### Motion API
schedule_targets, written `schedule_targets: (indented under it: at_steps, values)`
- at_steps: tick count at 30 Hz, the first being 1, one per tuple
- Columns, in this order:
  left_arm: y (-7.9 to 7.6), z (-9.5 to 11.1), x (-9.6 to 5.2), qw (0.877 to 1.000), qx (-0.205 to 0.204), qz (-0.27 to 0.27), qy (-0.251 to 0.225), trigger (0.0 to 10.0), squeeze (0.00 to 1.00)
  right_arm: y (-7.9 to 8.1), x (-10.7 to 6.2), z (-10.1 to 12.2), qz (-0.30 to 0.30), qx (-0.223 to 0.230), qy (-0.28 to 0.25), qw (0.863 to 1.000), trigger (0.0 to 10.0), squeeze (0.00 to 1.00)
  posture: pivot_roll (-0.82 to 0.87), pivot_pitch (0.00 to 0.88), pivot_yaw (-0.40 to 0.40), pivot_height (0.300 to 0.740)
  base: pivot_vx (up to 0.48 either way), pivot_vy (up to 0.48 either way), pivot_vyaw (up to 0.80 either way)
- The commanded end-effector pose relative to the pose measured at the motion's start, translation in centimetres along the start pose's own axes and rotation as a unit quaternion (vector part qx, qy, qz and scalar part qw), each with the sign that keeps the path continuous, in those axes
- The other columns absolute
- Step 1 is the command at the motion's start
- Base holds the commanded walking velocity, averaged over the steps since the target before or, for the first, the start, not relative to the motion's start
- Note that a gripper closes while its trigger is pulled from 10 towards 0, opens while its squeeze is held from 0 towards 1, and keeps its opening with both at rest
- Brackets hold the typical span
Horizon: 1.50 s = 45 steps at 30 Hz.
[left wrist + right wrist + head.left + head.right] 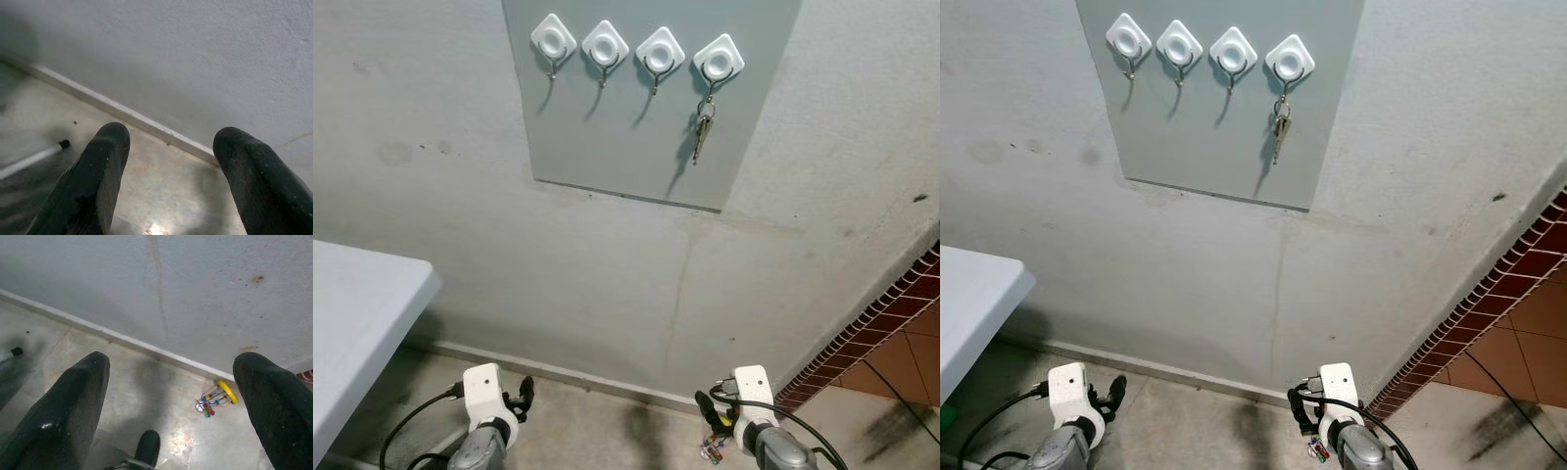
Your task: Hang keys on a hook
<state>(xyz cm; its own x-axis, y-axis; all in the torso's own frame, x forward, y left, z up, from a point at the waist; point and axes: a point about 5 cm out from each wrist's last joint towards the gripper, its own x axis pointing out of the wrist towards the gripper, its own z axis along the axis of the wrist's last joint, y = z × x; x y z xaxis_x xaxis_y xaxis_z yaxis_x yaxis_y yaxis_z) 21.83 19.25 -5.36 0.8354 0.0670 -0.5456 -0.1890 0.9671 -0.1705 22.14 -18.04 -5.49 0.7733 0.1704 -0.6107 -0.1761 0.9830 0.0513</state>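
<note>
A bunch of keys (pixel 703 127) hangs from the rightmost hook (pixel 718 61) in a row of several white diamond-shaped hooks on a grey panel (pixel 607 147) high on the wall. The other hooks (pixel 606 46) carry nothing. Both arms are held low near the floor, far below the panel. My left gripper (pixel 168 142) is open, its fingers (pixel 523 395) pointing at the base of the wall with nothing between them. My right gripper (pixel 171 367) is also open and holds nothing; its fingers (pixel 707 409) show at the bottom right.
A white table (pixel 362 313) juts in from the left. A red tiled surface (pixel 901 313) runs along the right. A small colourful beaded trinket with a yellow disc (pixel 217 399) lies on the concrete floor by the skirting, under my right gripper.
</note>
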Motion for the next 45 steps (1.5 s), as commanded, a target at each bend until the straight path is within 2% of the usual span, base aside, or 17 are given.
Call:
schedule_targets:
  at_steps: [1, 5, 8, 9, 14, 18, 23, 28, 31, 34, 35, 39, 40, 41, 42, 44, 45]
  values:
    - [-0.1, -0.1, 0.0, 1.0, -0.024, -0.013, 0.003, 10.0, 0.0, 0.0, 0.1, 0.1, -0.003, 0.0, 0.0, 1.0, 10.0, 1.0, -0.03, 0.0, -0.026, 0.74, 0.0, 0.0, 0.0]
    - [-0.1, -0.1, 0.0, 0.999, -0.028, -0.015, 0.002, 10.0, 0.0, 0.0, 0.1, 0.1, -0.003, 0.0, -0.001, 1.0, 10.0, 1.0, -0.03, 0.0, -0.023, 0.74, 0.0, 0.0, 0.0]
    - [-0.5, 0.7, 0.5, 1.0, 0.008, -0.01, 0.001, 10.0, 0.0, 0.2, 0.1, 0.2, -0.002, 0.009, -0.01, 1.0, 10.0, 1.0, -0.03, 0.0, -0.013, 0.74, 0.0, 0.0, 0.0]
    - [-0.7, 0.8, 0.6, 1.0, 0.014, -0.015, 0.002, 10.0, 0.0, 0.3, 0.0, 0.1, 0.0, 0.011, -0.013, 1.0, 10.0, 0.0, -0.03, 0.0, -0.012, 0.74, 0.0, 0.0, 0.0]
    - [-0.7, 0.9, 0.5, 0.999, 0.027, -0.023, -0.003, 10.0, 0.0, 0.4, 0.0, 0.0, 0.007, 0.025, -0.014, 1.0, 10.0, 0.0, -0.03, 0.0, -0.01, 0.74, 0.0, 0.0, 0.0]
    - [-0.6, 0.6, 0.5, 1.0, 0.006, -0.019, 0.009, 10.0, 0.0, 0.5, -0.1, -0.1, 0.015, 0.024, -0.016, 0.999, 10.0, 0.0, -0.03, 0.0, -0.01, 0.74, 0.0, 0.0, 0.0]
    - [-0.9, 0.1, 0.2, 0.999, 0.041, -0.015, 0.003, 10.0, 0.0, 0.4, -0.1, -0.1, 0.011, 0.014, -0.018, 1.0, 10.0, 0.0, -0.03, 0.0, -0.017, 0.74, 0.0, 0.0, 0.0]
    - [-0.7, -0.4, 0.0, 0.999, 0.035, -0.015, 0.017, 10.0, 0.0, 0.3, -0.3, -0.3, 0.015, 0.008, -0.019, 1.0, 10.0, 0.0, -0.03, 0.0, -0.021, 0.74, 0.0, 0.0, 0.0]
    - [-0.7, 0.1, 0.0, 0.999, 0.049, -0.016, -0.01, 10.0, 0.0, 0.2, -0.4, -0.1, 0.02, 0.007, -0.035, 0.999, 10.0, 0.0, -0.03, 0.0, -0.02, 0.74, 0.0, 0.0, 0.0]
    - [-0.8, 1.1, -0.1, 0.997, 0.041, -0.027, -0.056, 10.0, 0.0, 0.0, -0.3, 1.5, 0.022, 0.009, -0.085, 0.996, 10.0, 0.0, -0.04, 0.0, -0.02, 0.74, 0.0, 0.0, 0.0]
    - [-0.8, 1.9, -0.2, 0.995, 0.044, -0.03, -0.086, 10.0, 0.0, -0.1, -0.2, 2.6, 0.026, 0.017, -0.118, 0.993, 10.0, 0.0, -0.04, 0.0, -0.02, 0.74, 0.0, 0.0, 0.0]
    - [-0.9, 2.3, -0.3, 0.993, 0.041, -0.037, -0.105, 10.0, 0.0, -0.2, -0.2, 3.3, 0.028, 0.018, -0.136, 0.99, 10.0, 0.0, -0.04, 0.0, -0.019, 0.74, 0.0, 0.0, 0.0]
    - [-0.7, 3.1, -0.4, 0.988, 0.078, -0.022, -0.13, 10.0, 0.0, -0.2, -0.3, 4.5, 0.033, 0.01, -0.17, 0.985, 10.0, 0.0, -0.04, 0.0, -0.019, 0.74, 0.0, 0.0, 0.0]
    - [-0.7, 3.4, -0.5, 0.986, 0.088, -0.018, -0.138, 10.0, 0.0, -0.2, -0.3, 4.9, 0.034, 0.007, -0.18, 0.983, 10.0, 0.0, -0.04, 0.0, -0.019, 0.74, 0.0, 0.0, 0.0]
    - [-0.7, 3.4, -0.5, 0.986, 0.088, -0.018, -0.138, 10.0, 0.0, -0.2, -0.3, 4.9, 0.034, 0.007, -0.18, 0.983, 10.0, 0.0, -0.04, 0.0, -0.019, 0.74, 0.0, 0.0, 0.0]
    - [-0.7, 5.1, -1.0, 0.978, 0.09, -0.014, -0.189, 10.0, 0.0, -0.2, -0.6, 6.8, 0.033, -0.01, -0.233, 0.972, 10.0, 0.0, -0.04, 0.0, -0.019, 0.74, 0.0, 0.0, 0.0]
    - [-0.7, 5.1, -1.0, 0.978, 0.09, -0.014, -0.189, 10.0, 0.0, -0.2, -0.6, 6.8, 0.033, -0.01, -0.233, 0.972, 10.0, 0.0, -0.04, 0.0, -0.019, 0.74, 0.0, 0.0, 0.0]
